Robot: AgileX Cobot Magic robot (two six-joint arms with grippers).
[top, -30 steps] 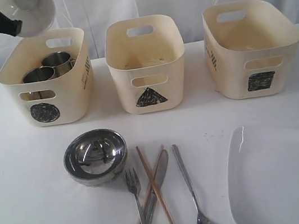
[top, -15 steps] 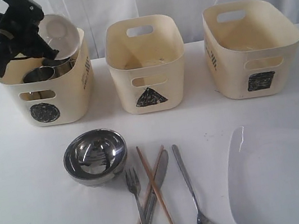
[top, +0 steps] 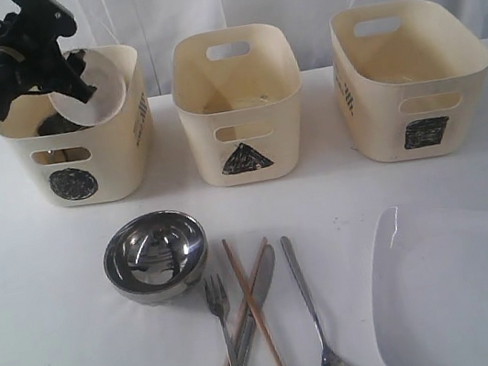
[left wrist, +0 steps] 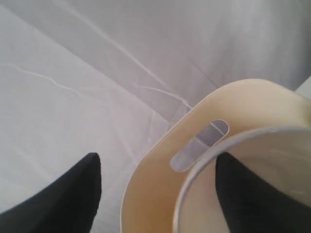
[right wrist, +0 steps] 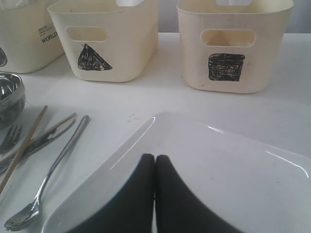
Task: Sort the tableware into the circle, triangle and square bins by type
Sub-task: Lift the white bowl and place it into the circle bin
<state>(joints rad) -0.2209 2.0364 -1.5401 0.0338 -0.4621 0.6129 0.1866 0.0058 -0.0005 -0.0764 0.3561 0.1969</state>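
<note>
My left gripper (top: pixel 66 64) (left wrist: pixel 158 194) hovers over the circle bin (top: pixel 83 162) with its fingers (left wrist: pixel 73 194) spread wide, open. The small white bowl (top: pixel 87 89) (left wrist: pixel 243 145) leans tilted inside that bin; one finger sits inside its rim, and it mostly hides the steel mug. On the table lie the steel bowl (top: pixel 155 253), fork (top: pixel 223 335), knife (top: pixel 257 278), chopsticks (top: pixel 246 285) and long spoon (top: pixel 308 303). My right gripper (right wrist: pixel 155 160) is shut, empty, above the large white plate (top: pixel 469 286) (right wrist: pixel 233 165).
The triangle bin (top: pixel 239 119) (right wrist: pixel 104 43) stands in the middle and the square bin (top: pixel 415 91) (right wrist: pixel 233 48) on the right, all three in a row at the back. A white curtain hangs behind them.
The white bowl came down from above the circle bin into it and now leans lower inside. My left gripper followed it down. The right arm has not moved.
</note>
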